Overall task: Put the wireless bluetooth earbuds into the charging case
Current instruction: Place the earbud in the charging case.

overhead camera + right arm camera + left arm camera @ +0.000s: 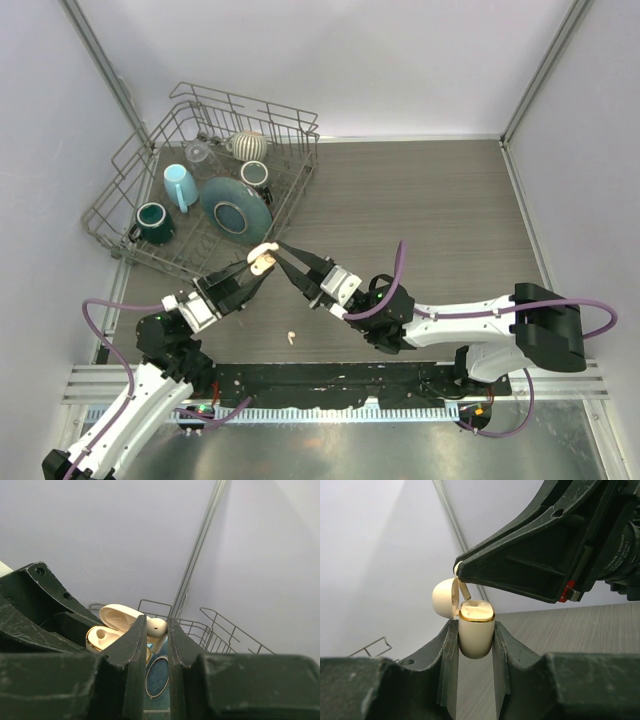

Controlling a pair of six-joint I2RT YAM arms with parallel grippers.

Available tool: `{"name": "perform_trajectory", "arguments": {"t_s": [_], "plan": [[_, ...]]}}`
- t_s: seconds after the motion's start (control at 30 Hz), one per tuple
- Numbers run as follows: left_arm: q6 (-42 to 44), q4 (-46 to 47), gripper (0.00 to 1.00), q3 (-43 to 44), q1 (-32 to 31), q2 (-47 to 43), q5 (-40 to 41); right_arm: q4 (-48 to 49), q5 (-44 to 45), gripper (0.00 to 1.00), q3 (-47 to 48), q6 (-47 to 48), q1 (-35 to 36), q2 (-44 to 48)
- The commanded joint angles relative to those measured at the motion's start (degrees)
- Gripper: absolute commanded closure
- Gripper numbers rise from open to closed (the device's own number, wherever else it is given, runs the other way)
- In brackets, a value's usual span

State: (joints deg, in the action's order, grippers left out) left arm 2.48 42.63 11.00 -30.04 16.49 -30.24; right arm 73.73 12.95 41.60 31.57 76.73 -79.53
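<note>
The left hand (252, 272) pinches the charging case (476, 635) upright, lid (442, 597) open, so the right hand (283, 255), pinching one earbud (156, 627), can lower it in. Another earbud (291, 337) lies on the worktop (420, 220).

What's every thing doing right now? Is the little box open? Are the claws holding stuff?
charging case: lid open, held upright.
left gripper: shut on the charging case.
held earbud: just over the open case, not seated.
right gripper: shut on the held earbud.
second earbud: lying loose on the table.
</note>
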Motion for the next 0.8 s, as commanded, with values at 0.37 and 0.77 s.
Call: {"name": "perform_trajectory", "arguments": {"t_s": [0.37, 0.77], "plan": [[-1.8, 4.1, 1.00, 1.8, -0.2, 1.4, 2.3, 12.0, -2.1, 0.99, 1.7, -3.3, -1.1, 1.3], [-2.0, 4.0, 1.00, 1.7, -0.2, 2.4, 4.5, 12.6, -3.5, 0.99, 1.2, -5.1, -1.1, 2.0]]}}
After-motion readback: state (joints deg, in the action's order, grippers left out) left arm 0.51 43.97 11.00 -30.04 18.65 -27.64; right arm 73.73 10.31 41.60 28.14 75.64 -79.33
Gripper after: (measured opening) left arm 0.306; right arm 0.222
